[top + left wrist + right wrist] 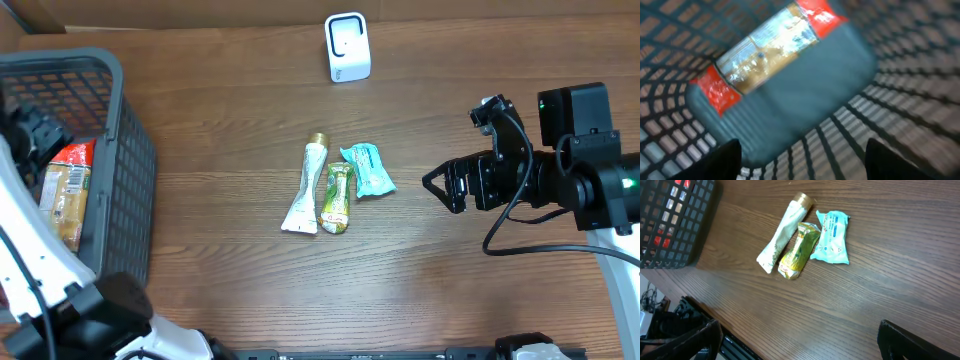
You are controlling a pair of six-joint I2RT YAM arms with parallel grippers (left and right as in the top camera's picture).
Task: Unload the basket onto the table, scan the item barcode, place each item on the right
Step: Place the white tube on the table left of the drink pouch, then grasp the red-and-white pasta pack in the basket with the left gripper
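Shop-checkout setup: grey basket, white scanner, packaged goods.

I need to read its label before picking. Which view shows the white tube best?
The right wrist view: the white tube lies whole, close and sharp, with its gold cap at the top of the picture. Overhead also shows it whole, but smaller. The left wrist view looks into the basket and shows none of it.

1 each: tube, basket, scanner; seemingly 3 packets.
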